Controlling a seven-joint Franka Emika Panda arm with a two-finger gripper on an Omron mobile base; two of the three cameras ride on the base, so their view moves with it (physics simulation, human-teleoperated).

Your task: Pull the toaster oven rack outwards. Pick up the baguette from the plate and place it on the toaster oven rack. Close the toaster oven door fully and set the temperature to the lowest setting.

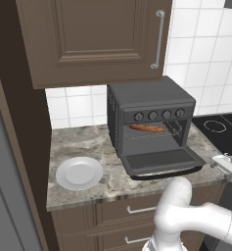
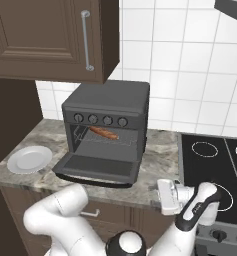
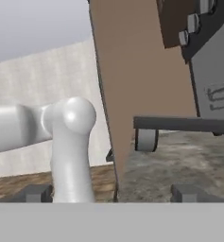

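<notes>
Left base view: golden baguette (image 1: 146,128) lies on wire toaster oven rack (image 1: 151,133); round white plate (image 1: 79,173) bare; gripper (image 3: 112,193) wide open, empty.

The surface (image 1: 95,142) is a mottled grey stone top. The toaster oven (image 1: 149,117) stands toward its back edge, with its door dropped open toward the front edge. The plate (image 1: 79,173) lies bare near the front left corner.
</notes>
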